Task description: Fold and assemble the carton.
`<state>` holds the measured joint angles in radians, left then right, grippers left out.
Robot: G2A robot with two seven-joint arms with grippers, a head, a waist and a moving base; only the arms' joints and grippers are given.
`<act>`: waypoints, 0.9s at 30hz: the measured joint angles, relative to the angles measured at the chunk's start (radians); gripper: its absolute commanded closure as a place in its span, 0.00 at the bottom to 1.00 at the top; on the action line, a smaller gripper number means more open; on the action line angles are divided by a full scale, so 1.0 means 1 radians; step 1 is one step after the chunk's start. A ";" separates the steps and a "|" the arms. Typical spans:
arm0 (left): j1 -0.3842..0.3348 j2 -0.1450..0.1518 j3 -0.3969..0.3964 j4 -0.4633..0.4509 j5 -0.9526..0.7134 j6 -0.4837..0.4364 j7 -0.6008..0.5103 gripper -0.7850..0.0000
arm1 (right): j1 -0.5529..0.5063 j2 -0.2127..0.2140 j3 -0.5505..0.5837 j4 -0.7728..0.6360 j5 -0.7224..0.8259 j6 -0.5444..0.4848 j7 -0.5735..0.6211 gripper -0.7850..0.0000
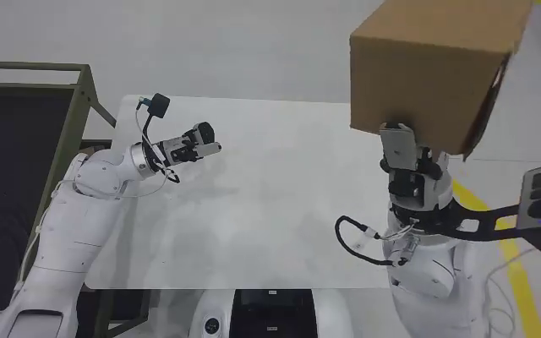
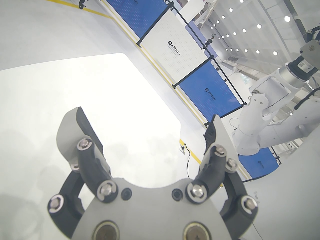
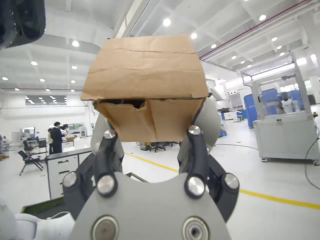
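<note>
A brown cardboard carton (image 1: 431, 68), folded into a box shape, is held high in the air off the right side of the white table (image 1: 270, 220). My right gripper (image 1: 397, 135) is shut on the carton (image 3: 146, 81), with its fingers (image 3: 208, 118) clamping the box's sides; the folded flaps facing the wrist camera are creased and slightly torn. My left gripper (image 1: 211, 148) hovers over the table's far left part, open with nothing between its fingers (image 2: 85, 126).
A dark bin with an olive metal frame (image 1: 51, 127) stands left of the table. Yellow floor lines (image 1: 499, 237) run past the table's right side. The right arm's white links (image 2: 262, 126) are visible beyond the table's edge.
</note>
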<state>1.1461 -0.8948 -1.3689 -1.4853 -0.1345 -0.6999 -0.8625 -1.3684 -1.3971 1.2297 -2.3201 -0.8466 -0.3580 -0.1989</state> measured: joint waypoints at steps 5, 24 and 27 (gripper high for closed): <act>0.000 0.000 0.000 0.000 0.000 0.000 0.000 0.00 | 0.019 0.001 0.019 0.014 0.057 -0.012 0.025 1.00; 0.000 0.000 0.000 0.000 0.000 0.000 0.000 0.00 | 0.010 0.009 0.022 -0.020 -0.059 -0.059 0.044 1.00; 0.000 0.000 0.000 0.000 0.000 0.000 0.000 0.00 | 0.015 0.012 0.009 -0.017 -0.066 -0.078 0.082 1.00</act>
<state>1.1461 -0.8948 -1.3689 -1.4853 -0.1345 -0.6999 -0.8625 -1.3535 -1.3853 1.2388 -2.3367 -0.9128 -0.4358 -0.1172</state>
